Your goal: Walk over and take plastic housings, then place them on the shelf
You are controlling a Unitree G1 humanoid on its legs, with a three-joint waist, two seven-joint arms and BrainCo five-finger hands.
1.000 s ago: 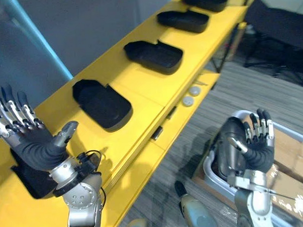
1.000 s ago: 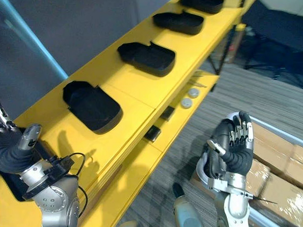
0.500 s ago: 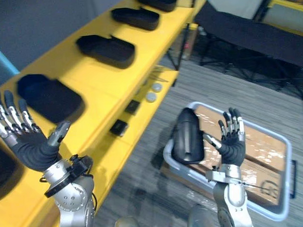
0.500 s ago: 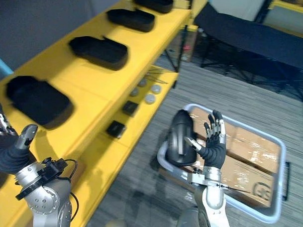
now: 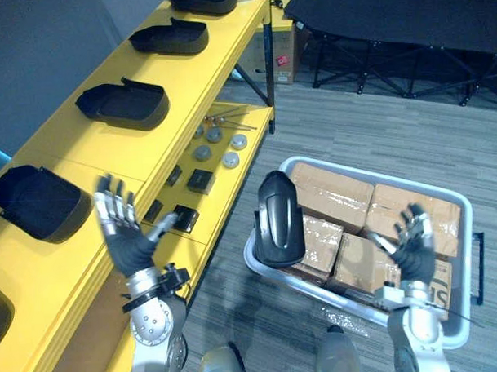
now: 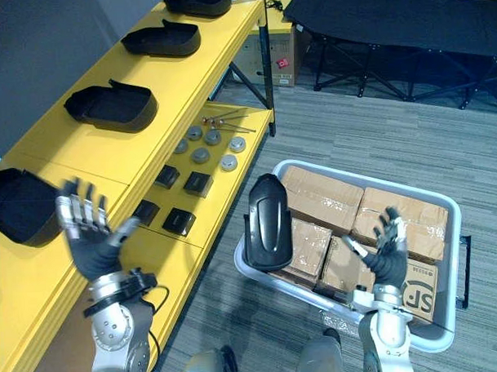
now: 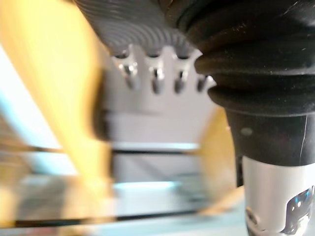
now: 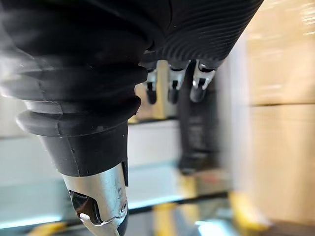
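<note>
Fingers [image 5: 110, 209] of left hand [image 5: 130, 243]: straight and spread, holding nothing. The hand is raised by the front edge of the yellow shelf [image 5: 68, 151], over its lower board. Right hand [image 5: 415, 249]: fingers likewise spread and empty, above the right half of the grey tub [image 5: 371, 177].

Tub sits on the floor, packed with taped cardboard boxes [image 5: 334, 195]. Dark print on the box under the right hand reads SF.

One black plastic housing [image 5: 276, 219] stands upright in the tub's corner nearest the shelf, against the boxes and apart from both hands.

Shelf top board: shelf housings [image 5: 119, 105] in a row, open side up. Lower board: grey discs [image 5: 223, 146] and small black blocks [image 5: 201, 181].
</note>
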